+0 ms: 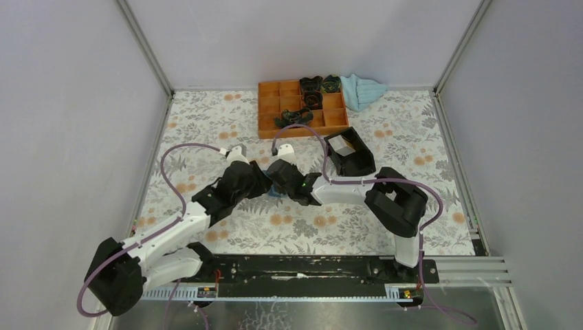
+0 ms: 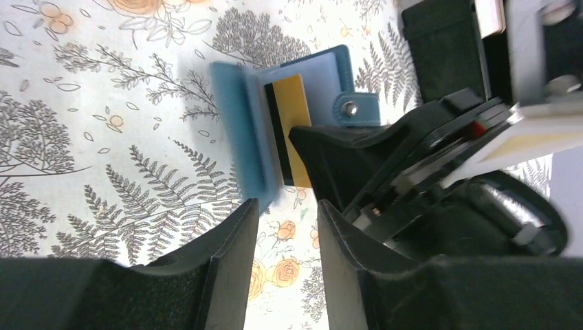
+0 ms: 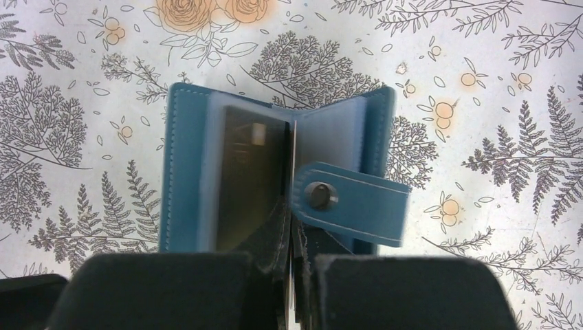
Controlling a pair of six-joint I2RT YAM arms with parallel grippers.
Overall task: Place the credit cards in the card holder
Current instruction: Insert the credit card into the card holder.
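The card holder [image 3: 185,172] lies open on the floral tabletop, with clear sleeves and a snap strap [image 3: 347,206]. It also shows in the left wrist view [image 2: 237,130] and as a blue sliver between the grippers in the top view [image 1: 275,192]. My right gripper [image 3: 294,237] is shut on a credit card, edge-on [image 3: 293,148] at the holder's fold. In the left wrist view this card [image 2: 292,113] is yellow with a black stripe and stands between the pages. My left gripper [image 2: 285,216] is open and empty, just short of the holder's near flap. A dark panel [image 3: 247,179] shows behind the left sleeve.
An orange compartment tray [image 1: 269,110] with dark items stands at the back. A light blue cloth [image 1: 362,89] lies to its right. A black box with a pale inside [image 1: 349,152] sits just behind my right gripper [image 1: 278,181], to its right.
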